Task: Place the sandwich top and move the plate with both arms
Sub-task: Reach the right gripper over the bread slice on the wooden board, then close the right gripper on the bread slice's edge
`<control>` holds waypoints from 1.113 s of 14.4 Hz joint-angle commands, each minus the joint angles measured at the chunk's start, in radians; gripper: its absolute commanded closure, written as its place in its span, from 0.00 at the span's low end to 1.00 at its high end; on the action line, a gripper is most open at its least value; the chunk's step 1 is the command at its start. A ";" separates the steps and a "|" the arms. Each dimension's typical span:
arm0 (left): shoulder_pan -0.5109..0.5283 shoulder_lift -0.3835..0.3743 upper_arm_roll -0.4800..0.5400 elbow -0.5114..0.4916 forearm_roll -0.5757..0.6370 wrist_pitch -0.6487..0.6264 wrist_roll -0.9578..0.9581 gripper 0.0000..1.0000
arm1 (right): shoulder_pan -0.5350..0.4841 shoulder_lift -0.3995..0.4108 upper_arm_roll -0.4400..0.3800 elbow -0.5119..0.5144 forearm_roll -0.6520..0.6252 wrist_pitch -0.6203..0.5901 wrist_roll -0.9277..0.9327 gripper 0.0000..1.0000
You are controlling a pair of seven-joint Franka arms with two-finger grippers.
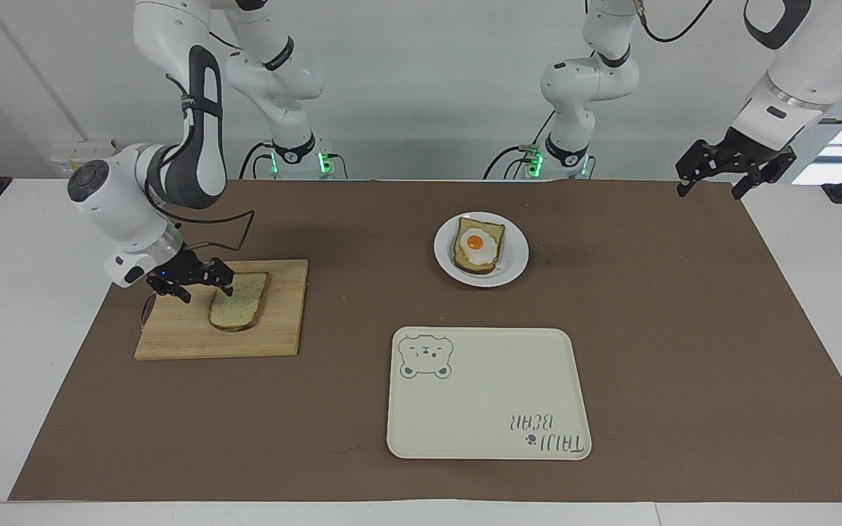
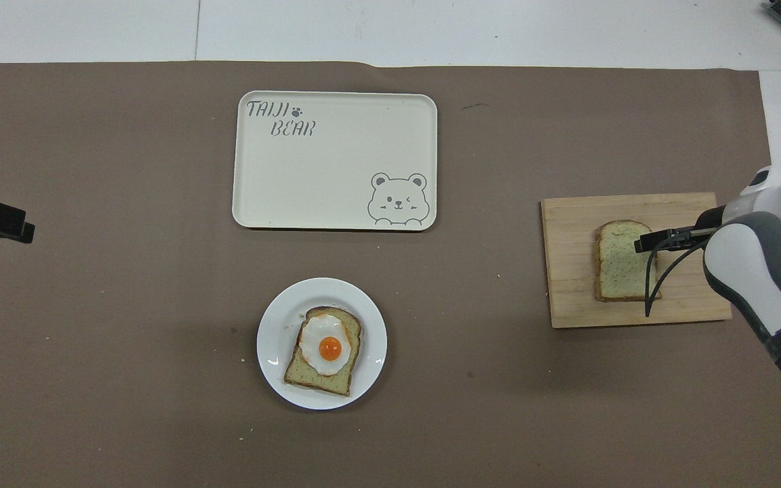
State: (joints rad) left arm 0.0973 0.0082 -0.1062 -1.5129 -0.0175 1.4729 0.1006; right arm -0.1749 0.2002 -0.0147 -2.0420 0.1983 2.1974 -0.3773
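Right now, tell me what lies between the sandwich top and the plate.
Only cutting board and bare brown mat between sandwich top and plate, seen overhead.
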 commanded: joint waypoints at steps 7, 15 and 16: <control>0.012 -0.005 -0.004 0.010 -0.009 -0.017 0.005 0.00 | -0.020 0.021 0.010 -0.055 0.035 0.056 -0.057 0.00; 0.012 -0.005 -0.004 0.011 -0.009 -0.017 0.005 0.00 | -0.020 0.021 0.010 -0.055 0.035 0.053 -0.049 0.88; 0.012 -0.005 -0.004 0.011 -0.009 -0.017 0.005 0.00 | -0.018 0.021 0.010 -0.056 0.035 0.053 -0.042 1.00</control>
State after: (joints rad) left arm 0.0973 0.0082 -0.1062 -1.5128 -0.0174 1.4729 0.1006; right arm -0.1769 0.2281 -0.0138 -2.0810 0.2012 2.2350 -0.3871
